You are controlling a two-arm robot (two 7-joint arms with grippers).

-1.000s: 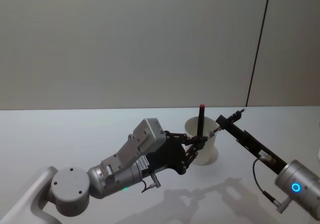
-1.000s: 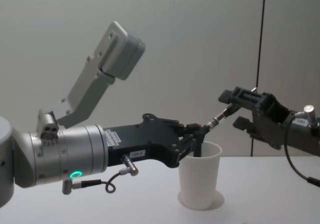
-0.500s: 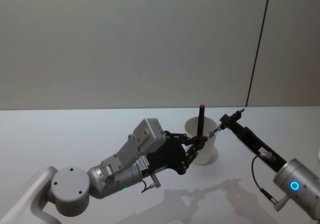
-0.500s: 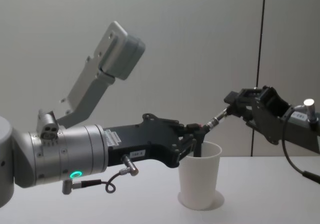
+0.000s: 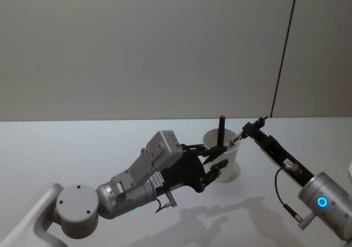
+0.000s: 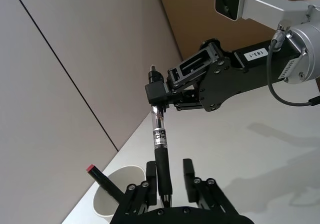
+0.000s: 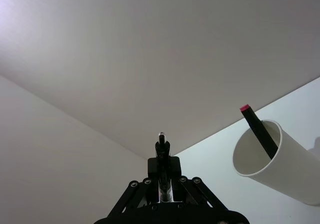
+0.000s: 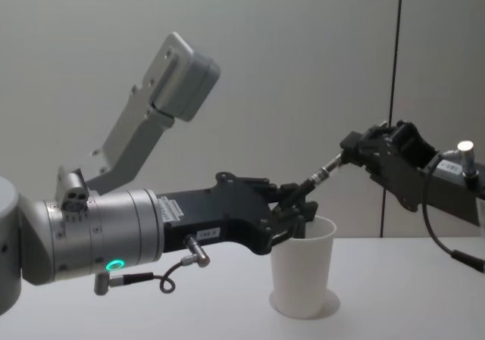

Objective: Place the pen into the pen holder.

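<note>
R gripper [image 6: 156, 100] is clamped on the upper, clicker end of the pen [image 6: 160, 149], fingers closed tight around the barrel; in head view it reaches in from the right, tip at the pen's top just right of the cup rim [image 5: 248, 129]. The pen has a clear barrel w/ black grip and runs tilted from the R gripper down toward the L gripper. L gripper [image 6: 170, 176] sits at the pen's lower, grip end w/ fingers [image 6: 188, 170] spread apart; in L wrist view the grip section lies close along one finger, w/ a visible gap to the other. Contact w/ that near finger cannot be confirmed. L gripper has hold of nothing. In chest view the L gripper [image 8: 295, 204] hangs at rim height of the pen holder [image 8: 303, 268], on its left side, w/ the pen [image 8: 322, 175] slanting up and right to the R gripper [image 8: 350, 149]. Pen holder is a white paper cup standing upright on the white table [image 5: 82, 148], near centre in head view [image 5: 228, 162]. A second, black pen w/ red cap [image 5: 220, 130] already stands inside the cup, leaning on the rim, its red end above the rim. The held pen is above the cup mouth, not yet inside.
</note>
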